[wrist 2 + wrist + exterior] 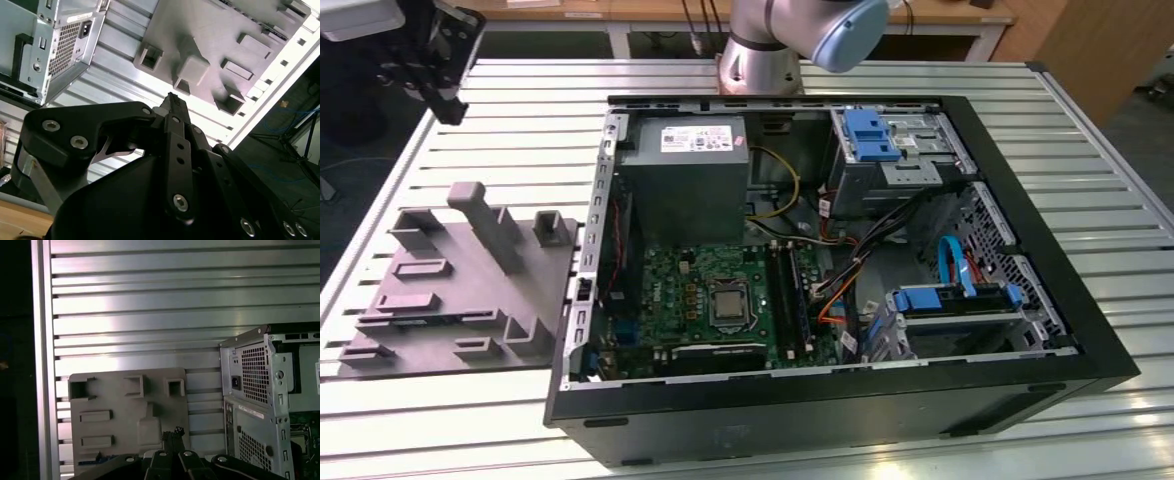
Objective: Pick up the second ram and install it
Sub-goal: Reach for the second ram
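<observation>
My black gripper (451, 108) hangs high over the table's far corner on the exterior view's left, away from the computer. In both wrist views its fingertips (172, 100) (173, 432) meet, shut with nothing between them. Below it lies the gray plastic holder block (454, 290) (127, 415) (215, 45). A thin bluish sliver (91, 459) shows at the holder's edge by the gripper body; I cannot tell whether it is the second ram. The green motherboard (687, 285) lies inside the open case, its long black memory sockets (787, 290) beside the processor.
The open black computer case (854, 400) takes up the middle and the exterior view's right of the slatted aluminium table (520, 120). Inside it are a gray power supply (680, 170), blue drive brackets (867, 135) and loose cables (854, 260). The robot's base (761, 60) stands behind the case.
</observation>
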